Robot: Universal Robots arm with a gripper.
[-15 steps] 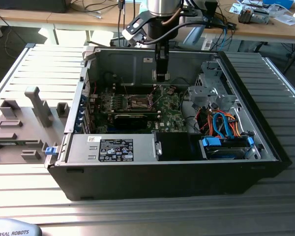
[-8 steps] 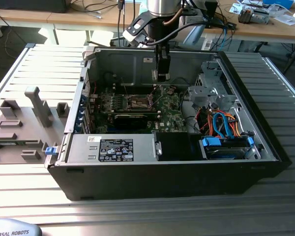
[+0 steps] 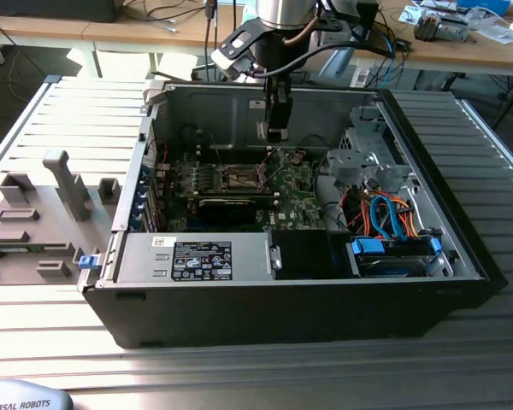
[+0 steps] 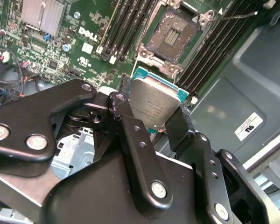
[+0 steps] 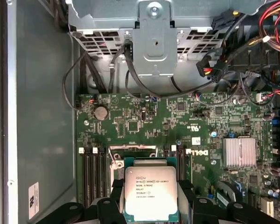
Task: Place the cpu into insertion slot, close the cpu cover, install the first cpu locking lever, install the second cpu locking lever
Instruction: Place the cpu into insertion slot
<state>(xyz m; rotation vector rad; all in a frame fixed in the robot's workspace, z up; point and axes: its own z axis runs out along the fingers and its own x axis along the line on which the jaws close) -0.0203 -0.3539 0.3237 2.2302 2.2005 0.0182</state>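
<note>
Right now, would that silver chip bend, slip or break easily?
Probably stiff: the cpu looks like a flat metal-topped plate. Likely light, being thin. Its smooth top may be slippery; the gripper clamps its edges.

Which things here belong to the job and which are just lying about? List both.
Job: gripper; chip, held between its fingers; empty socket.

Lying about: power supply box; orange and blue cables; heat sink; grey holders at the exterior view's left.
</note>
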